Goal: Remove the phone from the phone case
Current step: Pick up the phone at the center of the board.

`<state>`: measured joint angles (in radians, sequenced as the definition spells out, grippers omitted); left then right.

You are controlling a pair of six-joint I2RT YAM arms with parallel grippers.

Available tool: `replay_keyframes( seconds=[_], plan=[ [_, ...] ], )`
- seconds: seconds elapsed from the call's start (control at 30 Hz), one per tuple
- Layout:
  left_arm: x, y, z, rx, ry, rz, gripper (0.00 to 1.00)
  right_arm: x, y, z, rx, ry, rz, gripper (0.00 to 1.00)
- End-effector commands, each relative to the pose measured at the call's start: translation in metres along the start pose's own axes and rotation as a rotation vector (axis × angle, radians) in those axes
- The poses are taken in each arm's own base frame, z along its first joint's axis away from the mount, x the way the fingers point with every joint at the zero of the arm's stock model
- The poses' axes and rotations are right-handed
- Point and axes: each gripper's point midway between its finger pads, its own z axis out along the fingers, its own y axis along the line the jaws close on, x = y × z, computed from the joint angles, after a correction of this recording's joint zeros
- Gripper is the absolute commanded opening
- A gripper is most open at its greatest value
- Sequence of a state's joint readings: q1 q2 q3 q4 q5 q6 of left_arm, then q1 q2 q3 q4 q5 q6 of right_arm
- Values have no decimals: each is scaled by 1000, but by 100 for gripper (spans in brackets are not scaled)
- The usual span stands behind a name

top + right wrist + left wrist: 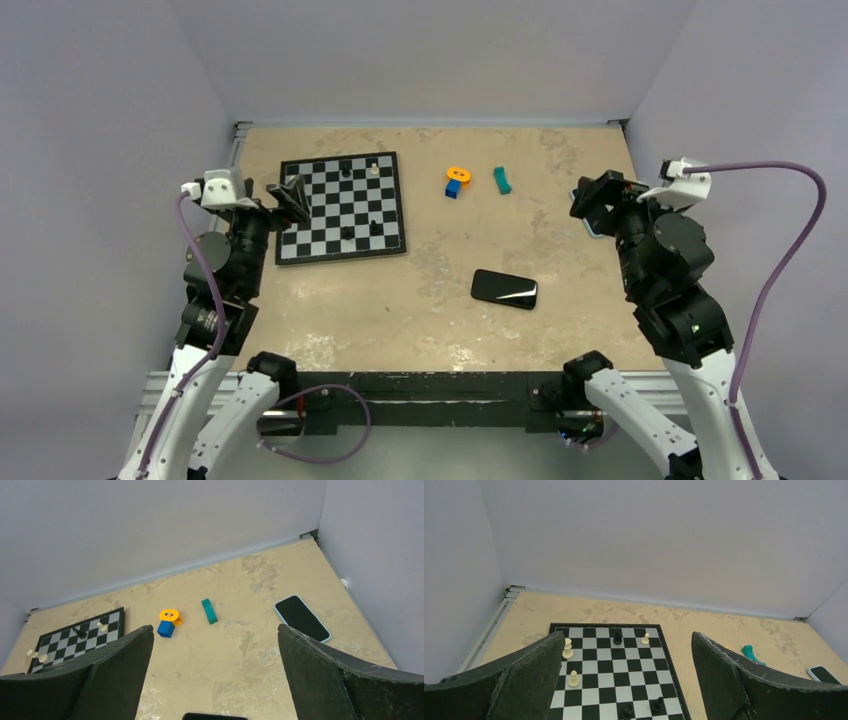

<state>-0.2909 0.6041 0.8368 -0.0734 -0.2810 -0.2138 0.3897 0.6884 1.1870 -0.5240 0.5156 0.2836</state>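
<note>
A phone in a light-blue case [302, 618] lies flat at the right side of the table, screen up. In the top view only its edge [592, 230] shows under my right gripper [592, 200]; it also shows in the left wrist view [824, 674]. A second, all-black phone [504, 289] lies near the table's middle, and its top edge shows in the right wrist view [215, 716]. My right gripper [215, 628] is open and empty above the table, left of the cased phone. My left gripper [290, 198] is open and empty over the chessboard's left edge [627, 637].
A chessboard [342, 208] with several pieces lies at the back left. An orange-and-blue block [456, 182] and a teal block [502, 180] lie at the back middle. Grey walls enclose the table on three sides.
</note>
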Motion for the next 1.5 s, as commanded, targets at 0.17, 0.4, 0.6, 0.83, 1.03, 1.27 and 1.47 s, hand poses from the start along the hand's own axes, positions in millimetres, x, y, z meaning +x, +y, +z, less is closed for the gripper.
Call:
replay_keyframes(
  seconds=[0.17,0.4,0.6,0.83,1.03,1.27,1.47],
  plan=[
    [-15,-18,4,72,-28,-18,100,31,44,15,-235,119,-144,98],
    [-11,-24,5,102,-11,-22,100,116,64,35,-359,456,-347,98],
    [-10,-25,5,104,-8,-25,100,196,72,30,-381,712,-546,98],
    [-9,-25,6,101,-4,-27,100,289,97,1,-516,916,-878,98],
    [-8,-25,6,100,-2,-25,100,324,122,-17,-682,954,-958,98],
    [-11,-24,4,99,-10,-30,100,362,105,-21,-705,1035,-1065,98],
    [-9,-25,5,98,-3,-31,100,394,74,-9,-571,1136,-1147,98]
  ],
)
